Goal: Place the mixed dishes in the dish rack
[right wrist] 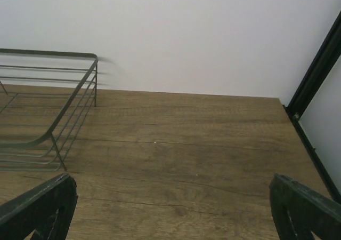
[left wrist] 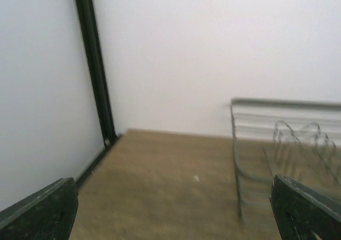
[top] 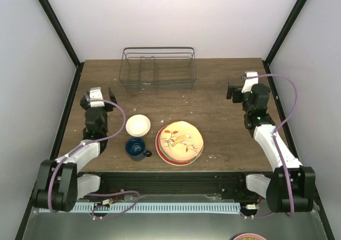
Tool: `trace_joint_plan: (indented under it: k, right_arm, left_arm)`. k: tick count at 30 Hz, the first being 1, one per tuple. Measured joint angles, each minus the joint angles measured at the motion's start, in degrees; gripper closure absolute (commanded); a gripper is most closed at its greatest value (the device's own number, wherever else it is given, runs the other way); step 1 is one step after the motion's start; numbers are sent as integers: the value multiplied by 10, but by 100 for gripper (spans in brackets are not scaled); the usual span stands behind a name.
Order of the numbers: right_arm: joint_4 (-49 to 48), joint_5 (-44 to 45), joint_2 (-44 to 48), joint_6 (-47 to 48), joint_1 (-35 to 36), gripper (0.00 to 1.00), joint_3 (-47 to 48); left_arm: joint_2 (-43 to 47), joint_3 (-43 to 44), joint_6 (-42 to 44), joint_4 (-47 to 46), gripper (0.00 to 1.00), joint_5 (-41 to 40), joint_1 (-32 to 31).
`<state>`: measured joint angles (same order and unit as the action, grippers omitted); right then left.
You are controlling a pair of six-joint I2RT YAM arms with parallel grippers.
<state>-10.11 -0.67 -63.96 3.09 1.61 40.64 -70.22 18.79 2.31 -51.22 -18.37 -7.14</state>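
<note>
The dark wire dish rack stands at the back middle of the table and holds nothing. A small cream bowl, a dark blue mug and a stack of plates topped by the cream-yellow bird plate, with a red rim under it, sit near the front. My left gripper is open and empty at the left, behind the bowl. My right gripper is open and empty at the right. The rack's left end shows in the left wrist view and its right end in the right wrist view.
Dark frame posts stand at the back corners. White walls close the table on three sides. A pink-rimmed dish lies below the table's front edge. Bare wood lies between the rack and the dishes.
</note>
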Motion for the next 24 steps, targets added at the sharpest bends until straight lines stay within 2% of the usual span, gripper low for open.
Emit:
trace_joint_plan:
  k: [4, 8, 15, 24]
  right_arm:
    - [53, -16, -41, -26, 1, 0, 63]
    - [115, -31, -114, -65, 7, 0, 173]
    - [240, -61, -294, -127, 37, 0, 419]
    - [416, -64, -531, -155, 108, 0, 676]
  left_arm:
    - [56, 100, 8, 128, 0, -42, 0]
    - [38, 254, 8, 275, 0, -42, 7]
    - [-115, 513, -37, 531, 0, -14, 36]
    - [-315, 763, -96, 778, 0, 30, 58]
